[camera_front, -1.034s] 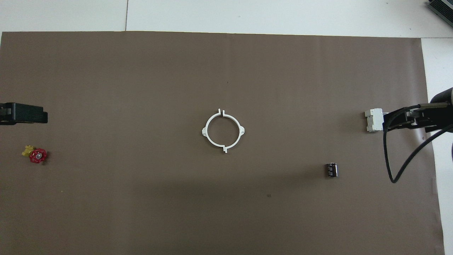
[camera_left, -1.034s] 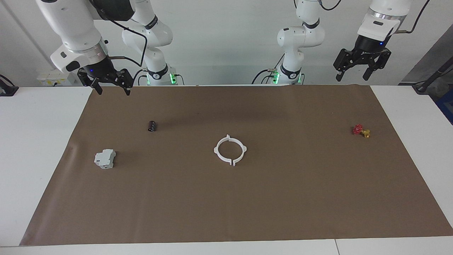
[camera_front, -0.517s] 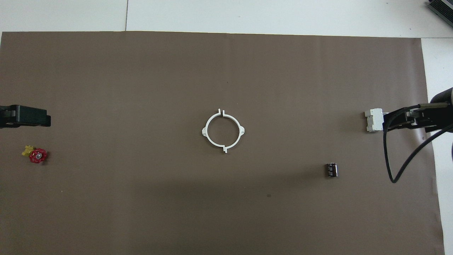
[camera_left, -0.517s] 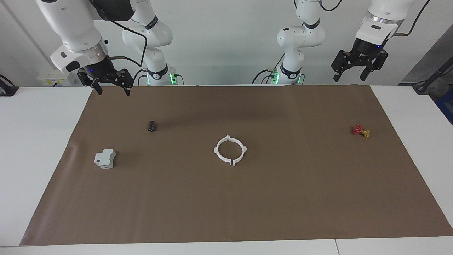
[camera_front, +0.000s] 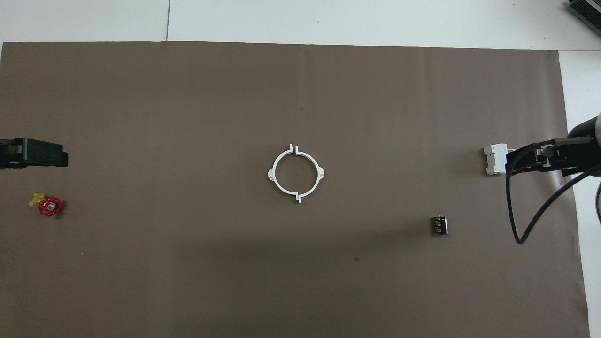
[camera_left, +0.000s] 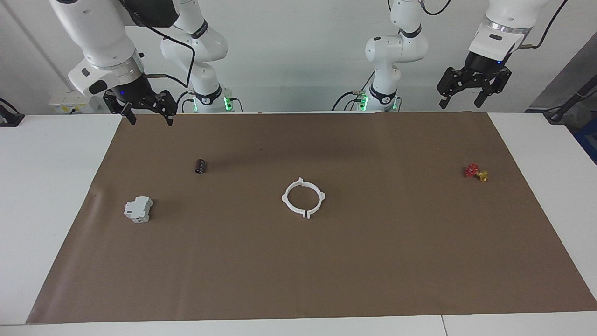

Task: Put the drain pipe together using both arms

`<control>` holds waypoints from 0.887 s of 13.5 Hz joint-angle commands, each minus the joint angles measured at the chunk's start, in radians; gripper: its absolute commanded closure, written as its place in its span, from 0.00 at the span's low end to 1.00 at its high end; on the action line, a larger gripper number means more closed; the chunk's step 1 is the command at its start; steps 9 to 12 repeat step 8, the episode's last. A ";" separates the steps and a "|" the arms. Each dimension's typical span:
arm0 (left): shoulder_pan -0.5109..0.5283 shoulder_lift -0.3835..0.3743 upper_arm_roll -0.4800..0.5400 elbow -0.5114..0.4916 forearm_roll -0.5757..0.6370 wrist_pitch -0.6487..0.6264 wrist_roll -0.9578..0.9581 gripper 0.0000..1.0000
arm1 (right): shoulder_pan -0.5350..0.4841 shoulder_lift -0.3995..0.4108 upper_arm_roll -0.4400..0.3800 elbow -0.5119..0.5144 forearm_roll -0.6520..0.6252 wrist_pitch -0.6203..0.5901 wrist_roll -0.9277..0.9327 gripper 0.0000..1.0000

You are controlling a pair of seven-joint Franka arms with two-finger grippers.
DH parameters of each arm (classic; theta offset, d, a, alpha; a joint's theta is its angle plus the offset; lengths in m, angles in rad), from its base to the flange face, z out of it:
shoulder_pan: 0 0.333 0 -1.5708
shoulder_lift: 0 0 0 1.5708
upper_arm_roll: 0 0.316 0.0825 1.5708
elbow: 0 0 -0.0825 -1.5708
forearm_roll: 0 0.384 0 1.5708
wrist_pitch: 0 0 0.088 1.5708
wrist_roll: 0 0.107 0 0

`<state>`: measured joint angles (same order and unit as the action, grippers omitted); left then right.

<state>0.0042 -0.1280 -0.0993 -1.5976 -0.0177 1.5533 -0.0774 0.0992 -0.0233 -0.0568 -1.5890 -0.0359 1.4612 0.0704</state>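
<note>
The drain pipe's two white half-rings (camera_left: 285, 199) lie flat in the middle of the brown mat, set together as one ring with small gaps at the end tabs; it also shows in the overhead view (camera_front: 272, 174). My left gripper (camera_left: 460, 103) hangs open and empty, high over the mat's edge at the left arm's end, and shows in the overhead view (camera_front: 42, 155). My right gripper (camera_left: 150, 120) hangs open and empty over the mat's edge at the right arm's end, and shows in the overhead view (camera_front: 535, 159). Both are well away from the ring.
A grey-white boxy block (camera_left: 138, 209) and a small dark cylinder (camera_left: 200, 166) lie toward the right arm's end. A red and yellow valve piece (camera_left: 475, 172) lies toward the left arm's end. The brown mat (camera_left: 373, 256) covers most of the white table.
My left gripper has barely moved. My right gripper has barely moved. The ring has not moved.
</note>
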 commanded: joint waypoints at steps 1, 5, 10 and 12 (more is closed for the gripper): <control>-0.006 -0.001 0.007 -0.002 -0.007 0.008 -0.031 0.00 | -0.006 -0.017 0.005 0.014 0.021 -0.052 -0.017 0.00; -0.007 -0.002 0.004 -0.002 -0.007 0.007 -0.030 0.00 | -0.006 -0.026 0.005 0.015 0.022 -0.052 -0.017 0.00; -0.015 -0.005 0.006 -0.002 -0.007 0.007 -0.025 0.00 | -0.006 -0.027 0.005 0.014 0.022 -0.050 -0.017 0.00; -0.015 -0.005 0.006 -0.002 -0.007 0.007 -0.025 0.00 | -0.006 -0.027 0.005 0.014 0.022 -0.050 -0.017 0.00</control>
